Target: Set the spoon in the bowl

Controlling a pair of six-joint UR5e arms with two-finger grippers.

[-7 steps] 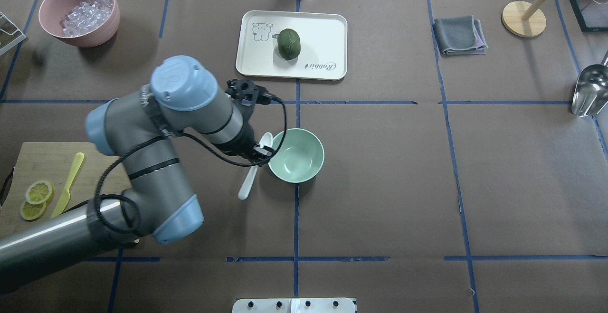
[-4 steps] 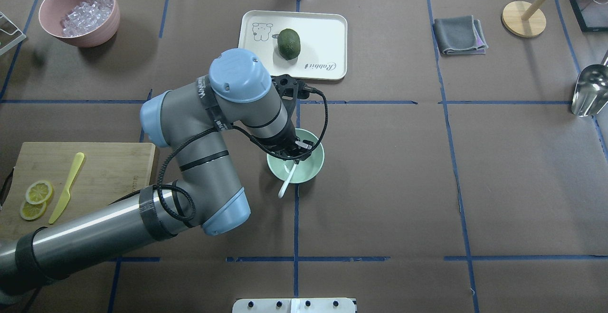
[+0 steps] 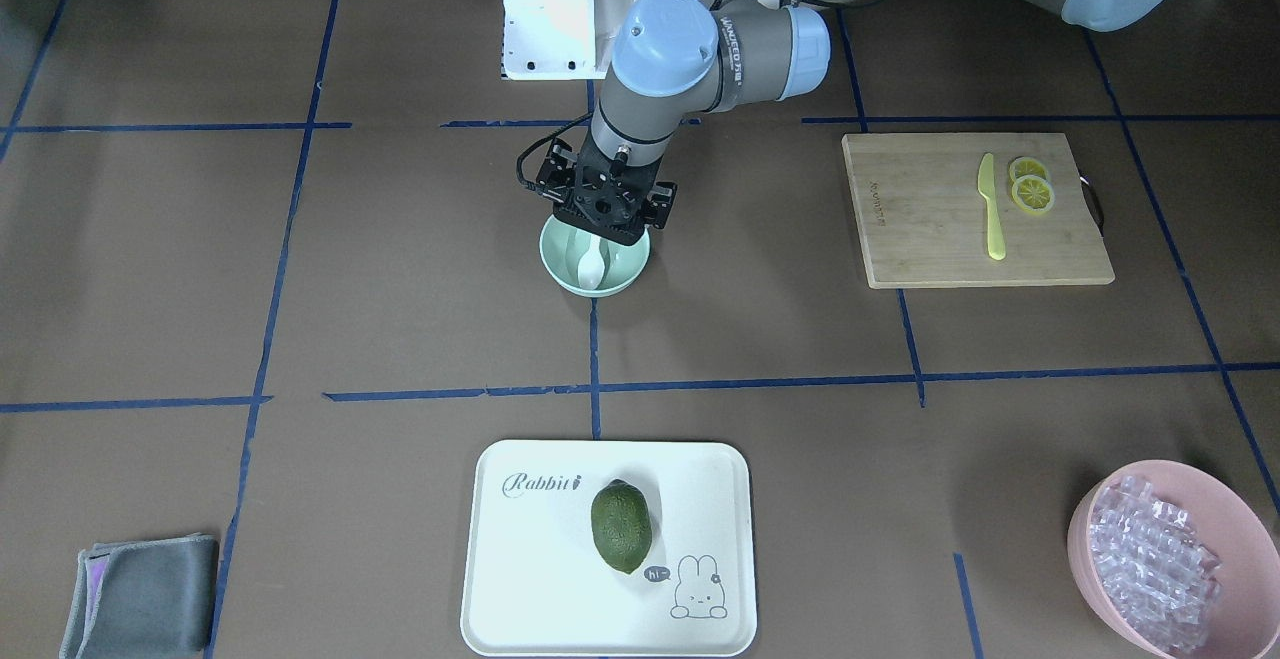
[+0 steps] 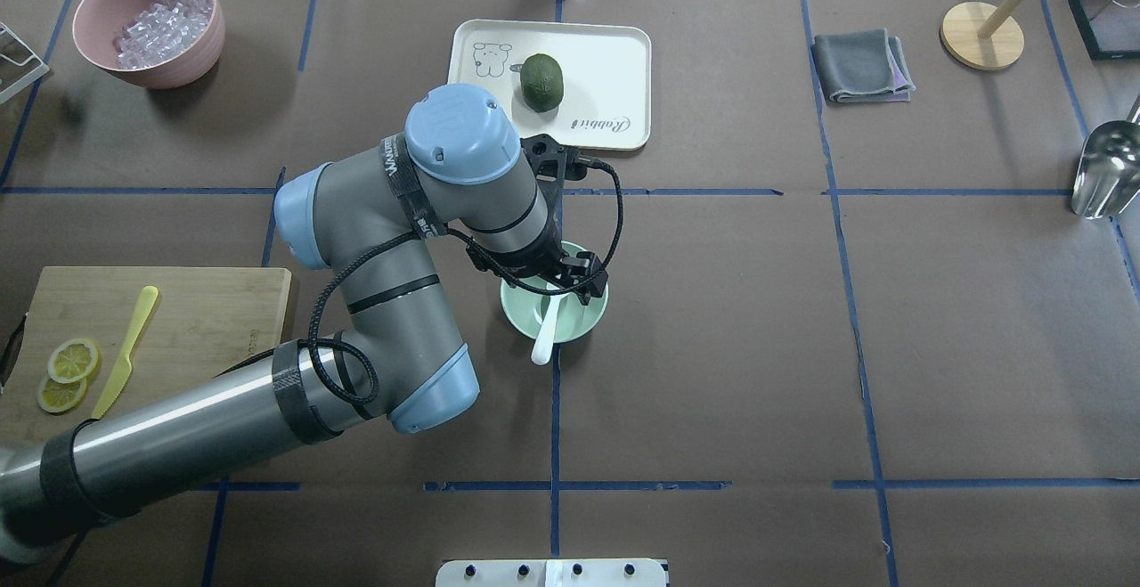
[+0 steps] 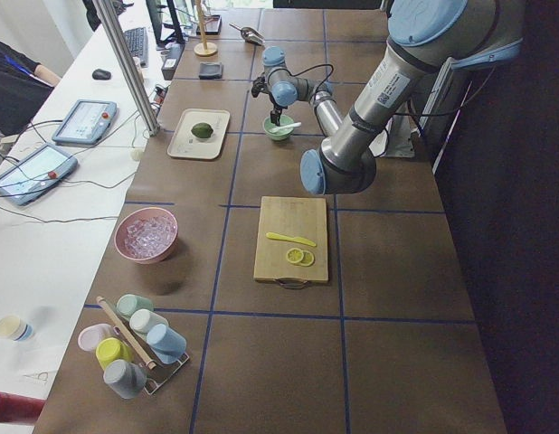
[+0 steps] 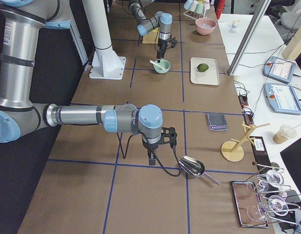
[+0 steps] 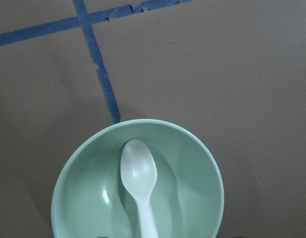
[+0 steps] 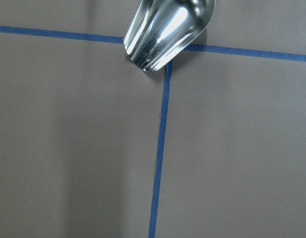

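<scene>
The pale mint-green bowl [image 4: 583, 318] stands at the table's middle. The white spoon [image 4: 544, 335] lies in it, with the scoop on the bowl's floor and the handle end sticking out over the near rim. The left wrist view shows the scoop [image 7: 138, 171] inside the bowl [image 7: 192, 188], with the handle running off the bottom edge. My left gripper [image 4: 570, 282] hangs just above the bowl, its fingers spread either side of the handle, open. In the front view it [image 3: 603, 214] covers the bowl's robot-side half. My right gripper [image 6: 151, 160] shows only in the right side view, open.
A white tray [image 4: 614, 61] with a green avocado [image 4: 542, 82] lies beyond the bowl. A cutting board [image 4: 214, 320] holds a yellow knife and lemon slices at the left. A pink bowl of ice [image 4: 147, 24] is far left, a grey cloth [image 4: 859, 66] far right. A metal scoop [image 8: 168, 29] lies by my right gripper.
My left arm carried the spoon from beside the bowl to over it and lowered it in. The fingers now stand apart and the spoon rests in the bowl.
</scene>
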